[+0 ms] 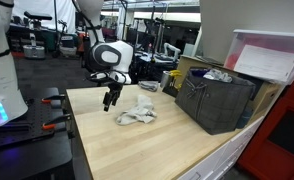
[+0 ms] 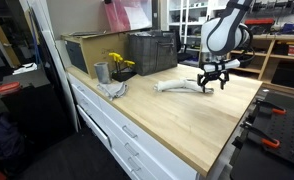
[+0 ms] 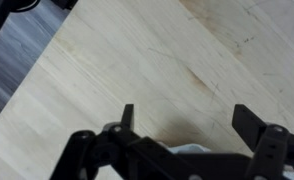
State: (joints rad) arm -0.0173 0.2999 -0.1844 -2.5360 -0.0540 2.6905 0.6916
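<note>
My gripper hangs open and empty a little above the light wooden table, with nothing between its fingers. It also shows in an exterior view. A crumpled white cloth lies on the table just beside the gripper, and shows as a long pale heap in an exterior view. In the wrist view only a small pale edge of the cloth peeks out behind the gripper body.
A dark grey crate stands at the table's far side, with a cardboard box beside it. A metal cup with a yellow item and another grey cloth lie near the crate. Red clamps sit at the table edge.
</note>
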